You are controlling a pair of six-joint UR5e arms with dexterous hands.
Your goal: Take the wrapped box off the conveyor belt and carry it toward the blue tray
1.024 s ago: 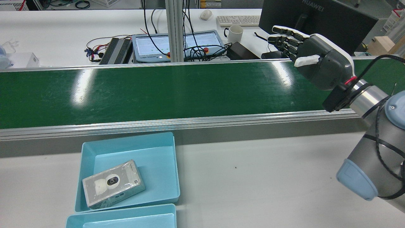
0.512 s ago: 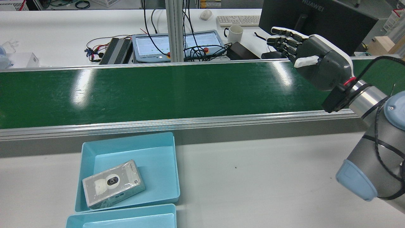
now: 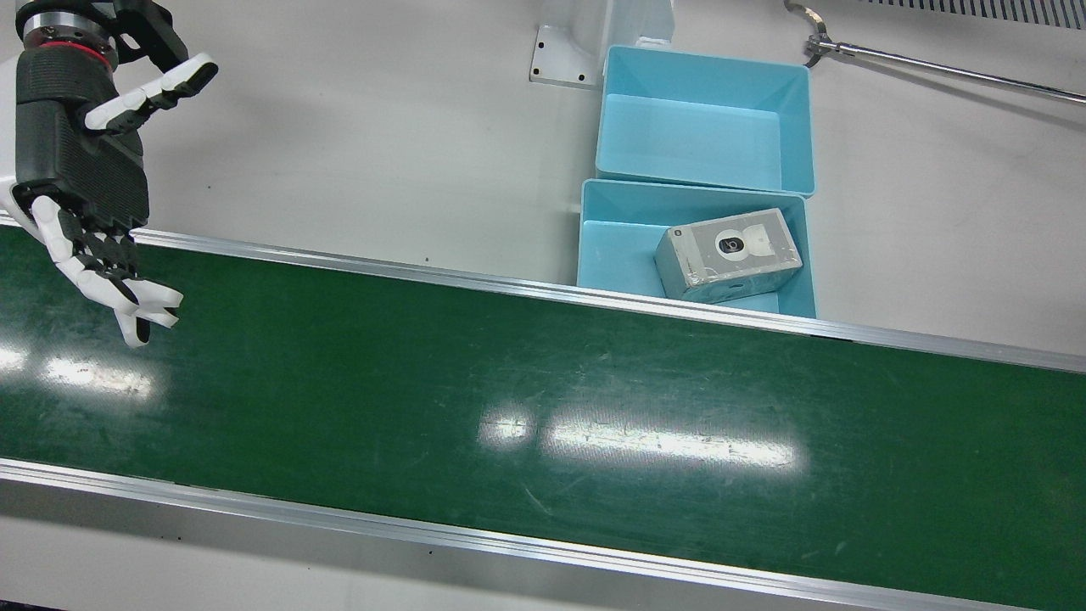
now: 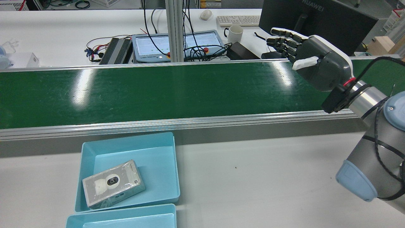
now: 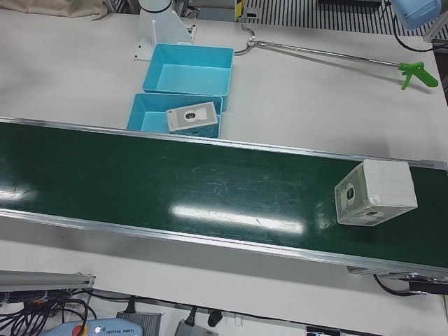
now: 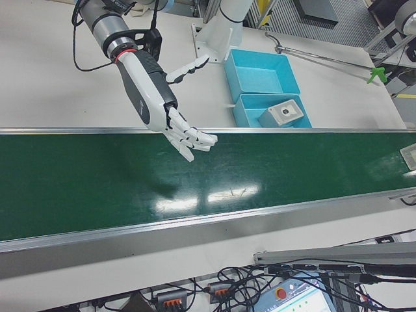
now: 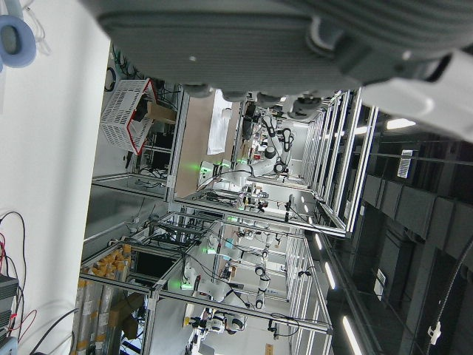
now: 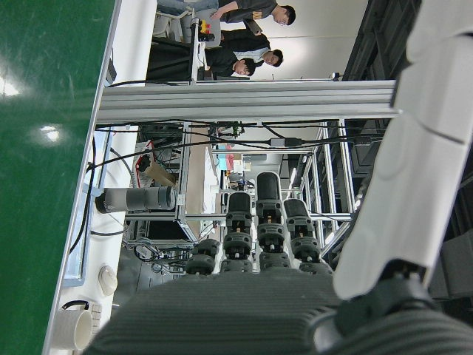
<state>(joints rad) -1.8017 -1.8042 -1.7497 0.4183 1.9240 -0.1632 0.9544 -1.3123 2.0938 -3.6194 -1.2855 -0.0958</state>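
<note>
A wrapped white box (image 5: 373, 193) lies on the green conveyor belt (image 5: 175, 182) near its right end in the left-front view; its edge shows in the right-front view (image 6: 409, 158). My right hand (image 4: 316, 61) is open and empty, held above the belt's other end, fingers spread (image 3: 81, 161) (image 6: 156, 91). A second wrapped box (image 4: 113, 183) lies in the blue tray (image 4: 175, 167) beside the belt (image 3: 728, 254). Only the palm of my left hand (image 7: 295, 44) shows, in its own view; its fingers are hidden.
A second blue tray (image 3: 704, 64) stands next to the first and holds nothing. A long reach tool with a green handle (image 5: 413, 72) lies on the white table. A mug (image 4: 234, 33), keyboard (image 4: 239, 20) and monitor (image 4: 316, 15) stand behind the belt.
My right hand has stayed still over the belt. The box in the tray has not moved.
</note>
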